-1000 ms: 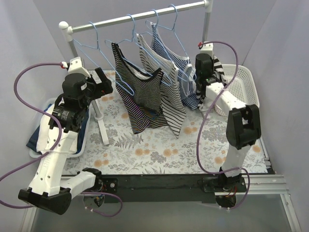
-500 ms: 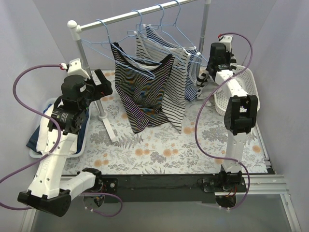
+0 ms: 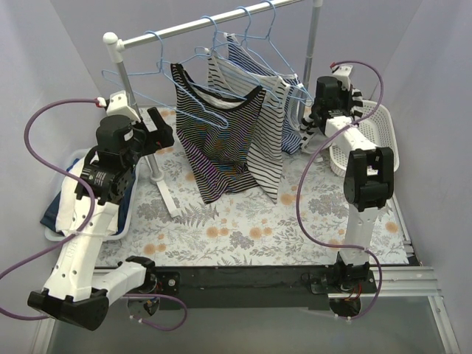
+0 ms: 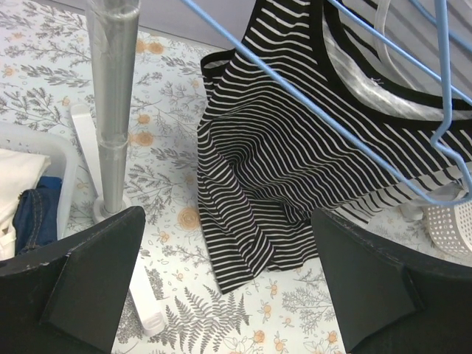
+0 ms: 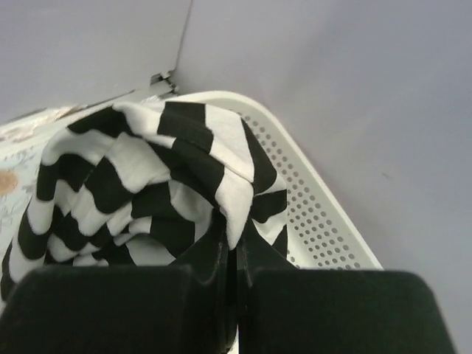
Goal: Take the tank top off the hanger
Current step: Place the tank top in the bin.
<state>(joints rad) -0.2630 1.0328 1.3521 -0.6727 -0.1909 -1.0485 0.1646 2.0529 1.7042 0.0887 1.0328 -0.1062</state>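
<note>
Three striped tank tops hang on blue hangers (image 3: pixel 274 50) from the rack's rail (image 3: pixel 192 26). My right gripper (image 3: pixel 316 122) is shut on a bunched fold of the rightmost, wide-striped tank top (image 5: pixel 140 177), beside the white basket; the fabric is pinched between its jaws (image 5: pixel 230 254). That top (image 3: pixel 292 139) is off its hanger. My left gripper (image 3: pixel 164 133) stands open left of the front, thin-striped tank top (image 3: pixel 221 140), touching nothing. Through its wrist view, the same top (image 4: pixel 280 162) and a bare blue hanger (image 4: pixel 332 125) lie beyond the open gripper (image 4: pixel 225 221).
The rack's left post (image 3: pixel 136 110) and white foot (image 4: pixel 88 140) stand close to my left gripper. A white perforated basket (image 3: pixel 369 133) sits at the right wall, seen also behind the held fabric (image 5: pixel 317 199). A bin of folded clothes (image 3: pixel 63 214) is at the left.
My right gripper has pulled its striped top to the right toward the basket, and the rack with its hangers has shifted right with it. The left arm has barely moved.
</note>
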